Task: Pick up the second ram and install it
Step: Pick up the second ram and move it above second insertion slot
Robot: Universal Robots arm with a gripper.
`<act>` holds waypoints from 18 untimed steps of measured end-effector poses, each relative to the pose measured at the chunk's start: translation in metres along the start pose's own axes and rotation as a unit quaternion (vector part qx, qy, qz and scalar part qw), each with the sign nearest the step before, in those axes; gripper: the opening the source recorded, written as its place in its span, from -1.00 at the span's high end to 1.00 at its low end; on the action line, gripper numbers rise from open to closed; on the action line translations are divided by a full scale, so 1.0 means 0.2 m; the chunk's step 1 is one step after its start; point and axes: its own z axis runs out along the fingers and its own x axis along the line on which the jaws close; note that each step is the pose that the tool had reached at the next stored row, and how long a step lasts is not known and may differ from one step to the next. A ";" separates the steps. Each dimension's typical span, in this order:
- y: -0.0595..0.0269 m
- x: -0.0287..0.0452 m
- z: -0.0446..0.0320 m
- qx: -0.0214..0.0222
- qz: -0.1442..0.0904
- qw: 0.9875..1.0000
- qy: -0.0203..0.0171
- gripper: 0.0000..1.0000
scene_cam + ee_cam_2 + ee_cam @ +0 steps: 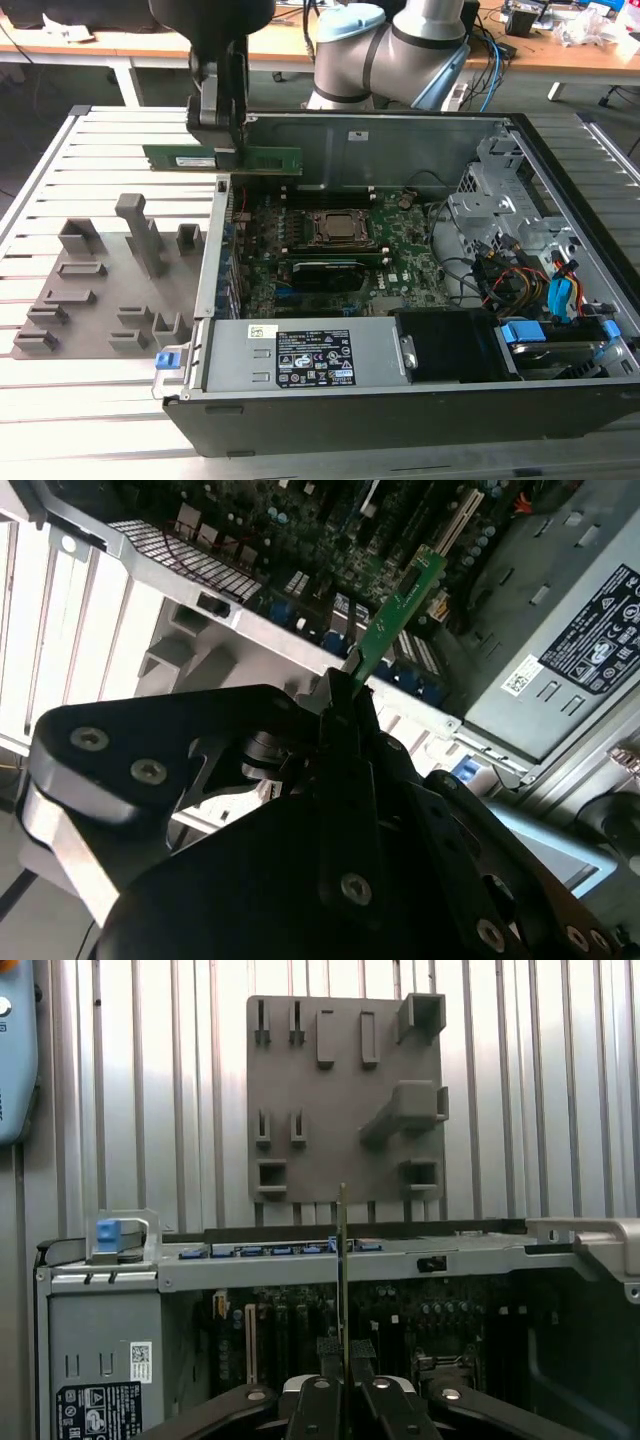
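Nearest the camera is the front wall of the open black desktop computer case (400, 410), and just behind it lies the grey metal power-supply box (230, 355). Its black label (312, 357) carries white print and small marks that I cannot make out.

At the exterior view's left, the grey plastic fixture plate with upright posts (90, 300) lies on the slatted white metal counter (100, 400), just beside the case.

Further right, the black fingers (225, 140) are closed on the second ram (265, 160), a long thin green circuit-board stick. They grip it near mid-length and hold it level in the air, over the case's wall on the fixture side. In the second wrist view the stick (400, 610) juts out past the fingertips towards the board below.

So the pick-up looks done, while the seating is not: the stick touches nothing on the green motherboard (400, 240), and the square metal CPU socket (340, 228) lies well below it. I can see no writing on the stick itself.

At the exterior view's right are the drive bays with blue plastic tabs (525, 335).
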 end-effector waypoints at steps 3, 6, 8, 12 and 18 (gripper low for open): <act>-0.063 -0.003 -0.002 0.000 0.000 1.000 0.000 0.72; -0.139 -0.006 -0.005 0.000 0.000 1.000 0.000 0.72; -0.182 -0.008 -0.006 -0.001 0.000 1.000 0.000 0.72; -0.269 -0.015 -0.009 -0.001 0.000 1.000 0.000 0.72; -0.337 -0.019 -0.010 -0.002 0.000 1.000 -0.003 0.72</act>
